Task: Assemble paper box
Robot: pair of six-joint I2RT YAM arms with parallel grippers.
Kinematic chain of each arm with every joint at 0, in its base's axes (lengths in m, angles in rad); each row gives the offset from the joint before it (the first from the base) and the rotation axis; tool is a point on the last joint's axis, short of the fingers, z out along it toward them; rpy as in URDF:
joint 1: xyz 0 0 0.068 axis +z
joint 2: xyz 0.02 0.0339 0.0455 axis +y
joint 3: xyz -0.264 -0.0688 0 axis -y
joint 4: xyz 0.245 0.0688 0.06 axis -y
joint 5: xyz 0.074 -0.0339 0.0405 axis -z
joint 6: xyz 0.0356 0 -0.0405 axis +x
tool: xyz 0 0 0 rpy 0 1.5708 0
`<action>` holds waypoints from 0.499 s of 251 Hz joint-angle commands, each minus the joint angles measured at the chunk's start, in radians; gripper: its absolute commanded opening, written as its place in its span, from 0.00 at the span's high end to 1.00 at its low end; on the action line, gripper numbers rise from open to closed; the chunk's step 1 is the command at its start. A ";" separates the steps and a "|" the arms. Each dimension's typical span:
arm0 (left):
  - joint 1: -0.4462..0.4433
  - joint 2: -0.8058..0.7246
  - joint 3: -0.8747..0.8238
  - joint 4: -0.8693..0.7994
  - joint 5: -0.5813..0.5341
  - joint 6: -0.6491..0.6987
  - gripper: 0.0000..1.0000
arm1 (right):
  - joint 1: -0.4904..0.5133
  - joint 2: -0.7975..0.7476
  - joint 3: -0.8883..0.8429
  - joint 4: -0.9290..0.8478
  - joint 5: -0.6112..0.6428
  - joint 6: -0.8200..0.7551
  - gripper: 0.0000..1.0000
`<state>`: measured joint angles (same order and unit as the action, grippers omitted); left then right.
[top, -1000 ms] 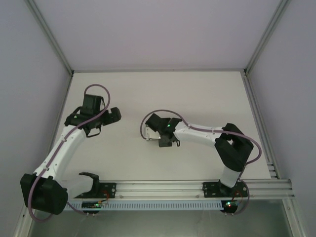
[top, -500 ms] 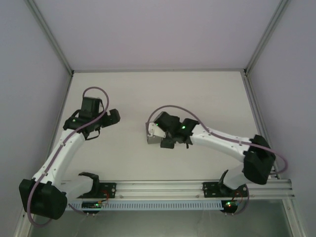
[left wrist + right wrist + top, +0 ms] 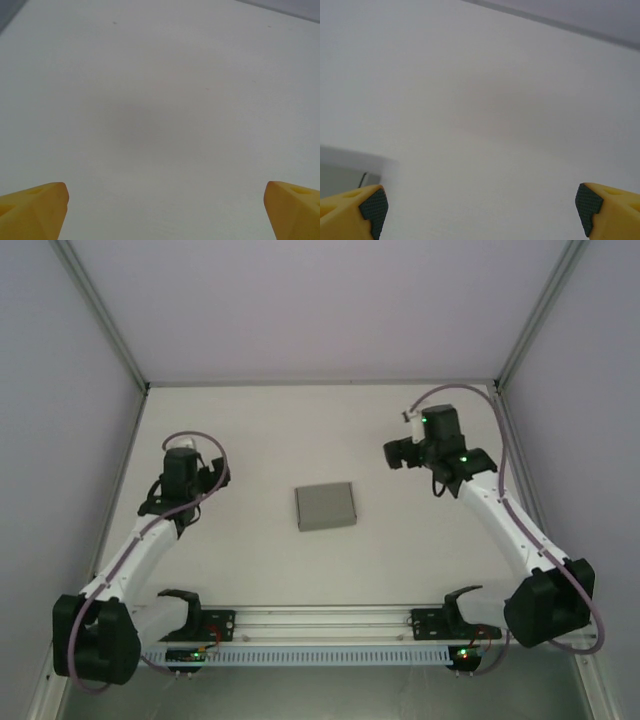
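And here's the paper box (image 3: 325, 506), sitting flat on the pale worktop (image 3: 300, 425) right in the middle of the overhead frame. It's a shallow grey rectangle, turned a touch off square, lid side up as far as I can tell, with no flap sticking out. Nothing is touching it. The left claw (image 3: 165, 210) is spread wide: in its own camera the two yellow tips sit in the bottom corners with only bare white surface between them. Same story on the other side, where the right claw (image 3: 482, 210) is wide apart too, dark pads (image 3: 372, 207) facing inward and nothing pinched. From above, the left arm hangs toward the left of the frame and the right arm toward the upper right, each well apart from the box. To my eye that layout says the folding is done. The box holds its shape with no help, so the sides must be locked in, and the arms stand off to either side so as not to nudge it. If anything remains, I'd guess it's only a check that the lid sits fully down.
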<state>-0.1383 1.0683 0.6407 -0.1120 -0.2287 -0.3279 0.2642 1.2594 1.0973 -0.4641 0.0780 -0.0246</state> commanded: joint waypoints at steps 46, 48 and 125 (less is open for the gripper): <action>0.183 0.159 -0.101 0.411 0.027 0.166 0.00 | -0.161 0.067 -0.196 0.306 -0.102 0.133 0.01; 0.188 0.164 -0.104 0.416 0.030 0.165 0.00 | -0.162 0.068 -0.202 0.316 -0.100 0.133 0.01; 0.228 0.324 -0.207 0.732 0.167 0.169 0.01 | -0.210 0.086 -0.418 0.582 -0.080 0.084 0.01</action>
<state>0.0853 1.3773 0.4332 0.4503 -0.1371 -0.1921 0.0669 1.3464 0.7502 -0.0475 -0.0147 0.0818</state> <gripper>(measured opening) 0.994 0.992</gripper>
